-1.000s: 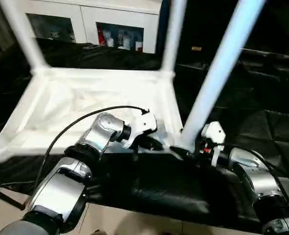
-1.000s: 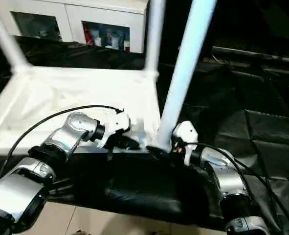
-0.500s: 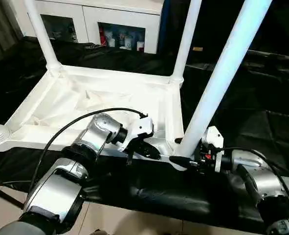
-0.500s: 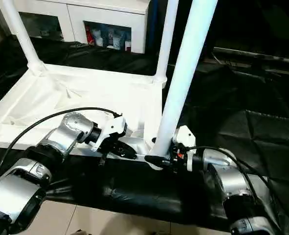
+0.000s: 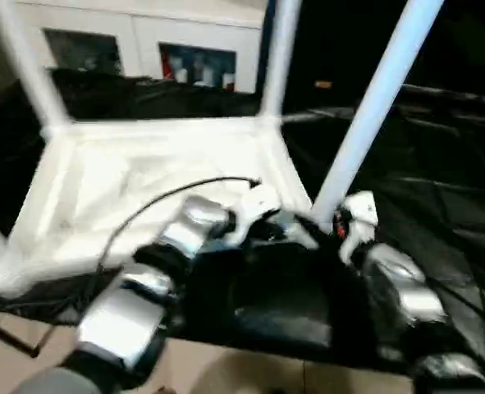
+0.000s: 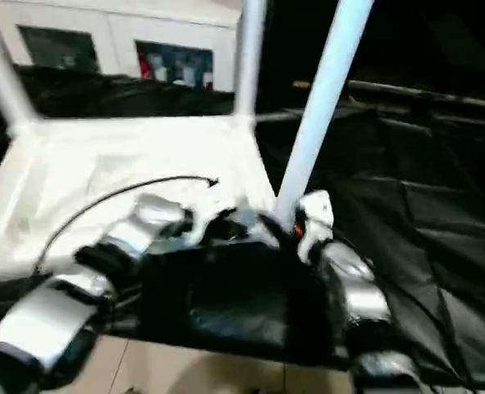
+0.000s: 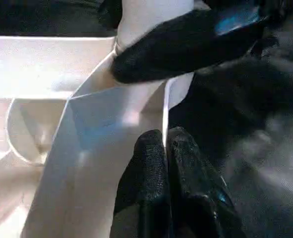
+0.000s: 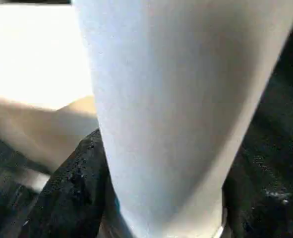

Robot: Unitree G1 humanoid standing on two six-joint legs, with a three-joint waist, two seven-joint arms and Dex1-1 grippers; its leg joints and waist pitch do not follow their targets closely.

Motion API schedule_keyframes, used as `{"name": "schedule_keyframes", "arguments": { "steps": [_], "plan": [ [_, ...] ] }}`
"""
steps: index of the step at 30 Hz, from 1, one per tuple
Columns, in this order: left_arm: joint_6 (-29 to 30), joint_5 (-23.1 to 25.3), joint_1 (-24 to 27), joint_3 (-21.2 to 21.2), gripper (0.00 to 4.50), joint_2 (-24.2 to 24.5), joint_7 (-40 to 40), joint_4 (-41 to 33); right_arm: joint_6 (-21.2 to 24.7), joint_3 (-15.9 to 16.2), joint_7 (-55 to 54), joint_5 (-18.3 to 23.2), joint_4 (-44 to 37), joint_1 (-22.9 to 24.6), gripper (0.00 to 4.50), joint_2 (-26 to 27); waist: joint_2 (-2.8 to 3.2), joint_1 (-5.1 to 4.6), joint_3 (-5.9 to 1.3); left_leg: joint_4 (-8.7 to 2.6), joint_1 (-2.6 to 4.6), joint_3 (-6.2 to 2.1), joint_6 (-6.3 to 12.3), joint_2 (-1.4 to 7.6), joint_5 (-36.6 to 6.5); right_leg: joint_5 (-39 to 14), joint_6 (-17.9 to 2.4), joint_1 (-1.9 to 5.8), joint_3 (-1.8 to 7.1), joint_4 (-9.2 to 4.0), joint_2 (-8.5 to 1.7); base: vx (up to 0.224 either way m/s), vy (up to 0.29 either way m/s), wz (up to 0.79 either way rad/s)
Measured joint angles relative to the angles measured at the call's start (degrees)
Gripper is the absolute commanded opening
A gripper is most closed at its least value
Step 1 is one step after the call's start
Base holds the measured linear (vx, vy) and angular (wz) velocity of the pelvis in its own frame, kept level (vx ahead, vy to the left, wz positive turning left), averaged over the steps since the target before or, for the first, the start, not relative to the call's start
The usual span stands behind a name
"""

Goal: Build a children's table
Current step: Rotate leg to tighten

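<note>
Left gripper [image 7: 166,148]: jaws pressed together on the thin white rim of the table top [image 5: 144,176] at its near right corner.

Right gripper [image 8: 161,198]: jaws partly open, one finger [image 8: 67,188] on either side of the near right leg [image 5: 373,107], low on the tube by its socket. Fingers lie against the tube; whether they clamp it I cannot tell.

Table top lies underside up on the black-draped surface [image 5: 439,213], directly ahead of both sets of jaws, legs standing upward from its corners.

Versus half a second ago: both grippers sit closer together at the corner; the left one has shifted toward the leg. The head pictures have also shifted as a whole.

Left wrist view shows a black finger of the other gripper [image 7: 186,44] across the leg's base just beyond its own tips. Head views show the far right leg [image 5: 276,57] and a white cabinet [image 5: 152,49] behind.
</note>
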Motion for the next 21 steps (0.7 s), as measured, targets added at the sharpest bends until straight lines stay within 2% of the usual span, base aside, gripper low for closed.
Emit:
{"name": "schedule_keyframes", "arguments": {
  "steps": [2, 6, 8, 12, 17, 21],
  "plan": [
    [0.46, 0.45, -0.08, 0.03, 0.00, -1.73, 3.64, 0.44, 0.25, -0.84, -5.84, -1.20, 1.39, -1.61, 2.64, 1.70, 0.06, -0.11, -0.03, -0.03, 0.01, -0.03, 0.00, -0.01, 0.00, 0.02, 0.02, 0.00, -0.02, 0.01, 0.02, 0.000, 0.000, 0.00],
    [0.32, 1.13, -0.10, -0.05, 0.00, -2.48, 5.24, 0.46, -0.73, -0.92, -8.13, -2.52, 2.04, -2.07, 2.64, 2.22, 0.13, 0.12, -0.08, -0.08, -0.03, -0.04, 0.00, -0.01, 0.00, 0.17, -0.18, 0.03, -0.05, 0.01, 0.04, 0.000, 0.000, 0.00],
    [0.22, 1.22, -0.13, -0.04, 0.00, -2.47, 4.86, 0.46, -1.77, -0.85, -7.88, -3.17, 2.06, -1.86, 3.34, 2.21, 0.17, 0.09, -0.08, -0.08, -0.03, -0.04, 0.00, -0.01, 0.00, 0.17, -0.18, 0.02, -0.02, 0.00, 0.03, 0.000, 0.000, 0.00],
    [-0.19, 1.22, -0.37, -0.05, 0.00, -1.94, 3.63, 0.50, -2.82, -0.76, -5.39, -3.38, 2.07, -1.64, 3.46, 1.84, 0.23, -0.02, -0.05, -0.09, -0.06, -0.04, 0.00, 0.00, 0.00, 0.20, -0.21, -0.05, -0.04, 0.00, 0.04, 0.000, 0.000, 0.00],
    [-1.56, 0.36, -0.41, -0.06, 0.00, 0.10, -2.20, 0.44, -2.67, 1.12, 6.15, -2.26, -0.26, 0.07, 3.46, -3.12, 0.35, -0.10, 0.03, -0.18, -0.31, -0.04, 0.01, 0.01, 0.00, 0.19, -0.18, -0.11, -0.13, 0.00, 0.10, 0.000, 0.000, 0.00],
    [-2.36, -1.07, -0.16, -0.36, 0.00, 3.23, -11.94, -0.37, 1.39, 2.63, 21.21, 2.86, -7.24, 4.50, 3.46, -9.26, 0.50, 0.44, 0.13, -0.26, -0.36, -0.04, 0.34, 0.05, 0.19, 0.07, -0.05, -0.17, -0.21, 0.01, 0.14, 0.000, 0.000, 0.00]
  ]
}}
